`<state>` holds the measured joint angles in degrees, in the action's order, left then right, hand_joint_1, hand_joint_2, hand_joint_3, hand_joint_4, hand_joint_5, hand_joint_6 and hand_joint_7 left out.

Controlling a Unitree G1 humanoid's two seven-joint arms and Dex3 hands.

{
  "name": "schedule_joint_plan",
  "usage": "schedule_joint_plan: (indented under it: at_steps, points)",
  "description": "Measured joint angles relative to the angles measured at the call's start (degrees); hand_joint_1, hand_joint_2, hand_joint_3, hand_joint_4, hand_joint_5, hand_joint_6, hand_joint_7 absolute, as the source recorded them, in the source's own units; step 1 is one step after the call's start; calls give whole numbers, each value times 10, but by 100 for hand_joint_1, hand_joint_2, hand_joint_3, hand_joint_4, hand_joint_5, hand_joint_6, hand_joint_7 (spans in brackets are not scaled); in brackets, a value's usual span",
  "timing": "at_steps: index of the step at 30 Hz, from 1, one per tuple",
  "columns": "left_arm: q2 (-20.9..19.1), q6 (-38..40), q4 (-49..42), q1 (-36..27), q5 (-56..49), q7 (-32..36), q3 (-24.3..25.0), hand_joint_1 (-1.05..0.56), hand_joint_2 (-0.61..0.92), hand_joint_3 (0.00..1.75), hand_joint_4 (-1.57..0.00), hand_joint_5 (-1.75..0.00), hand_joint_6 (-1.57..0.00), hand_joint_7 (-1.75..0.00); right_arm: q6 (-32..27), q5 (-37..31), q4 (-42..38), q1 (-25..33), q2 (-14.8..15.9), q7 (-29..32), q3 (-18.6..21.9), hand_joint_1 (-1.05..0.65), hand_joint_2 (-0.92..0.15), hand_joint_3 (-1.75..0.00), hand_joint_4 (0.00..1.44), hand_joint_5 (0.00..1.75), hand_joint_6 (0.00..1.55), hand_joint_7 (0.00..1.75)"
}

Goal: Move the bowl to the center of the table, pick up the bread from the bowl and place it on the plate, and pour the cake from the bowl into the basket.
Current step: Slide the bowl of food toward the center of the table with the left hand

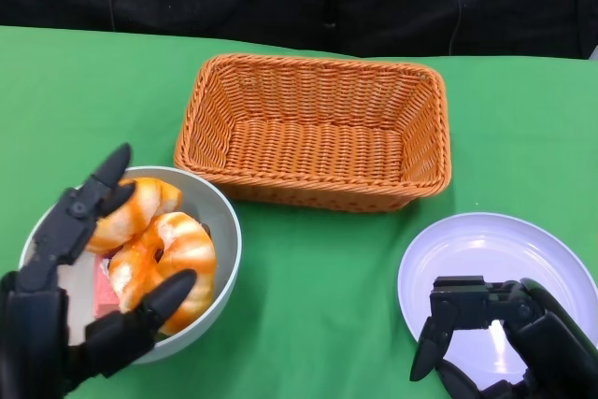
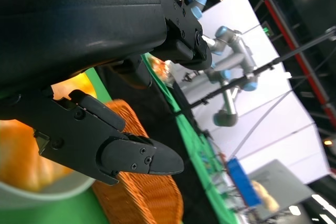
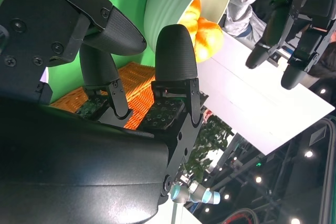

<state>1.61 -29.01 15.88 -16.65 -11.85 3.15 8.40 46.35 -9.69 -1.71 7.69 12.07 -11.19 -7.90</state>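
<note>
The bowl [image 1: 220, 231] is seen near the table's [image 1: 318, 277] front left corner, not yet at the centre, so the step in hand is judged to be the moving of the bowl. The left hand [image 1: 70, 277] is spread wide around the bowl's near side, with fingers [image 1: 103, 184] raised above the rim and the contents; no firm grasp on the rim can be made out. For the step to be done well, the rim or wall should be gripped securely before any slide, the bowl should be kept level so that nothing spills, and it should be carried toward the open green patch in front of the basket [image 1: 318, 133].

The right hand [image 1: 500, 334] is held over the near part of the plate [image 1: 486, 249] at the front right corner, its fingers closed and nothing held.

In the bowl, two glazed orange bread pieces [image 1: 163, 249] are piled, and a pink-and-white piece, taken to be the cake [image 1: 98, 292], lies beneath them against the near wall. The basket, set toward the back centre, holds nothing that is visible, and no food is seen on the plate.
</note>
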Motion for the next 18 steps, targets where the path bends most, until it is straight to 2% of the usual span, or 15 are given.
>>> schedule_joint_plan:
  at_steps: [5,11,18]
  points:
    - [-23,95,37,0,-13,-1,19,-65,92,48,0,-31,-10,-1,0,0,0,0,0,0,0,-14,-5,-167,89,148,88,124]
    - [-47,144,42,2,-20,-1,37,-66,92,49,0,-20,-7,-1,0,0,0,1,1,0,0,-13,-4,-168,90,147,88,124]
    - [-70,196,35,15,-39,10,65,-64,92,47,0,-17,-8,-1,-1,0,3,4,1,0,-1,-15,-5,-169,89,148,87,125]
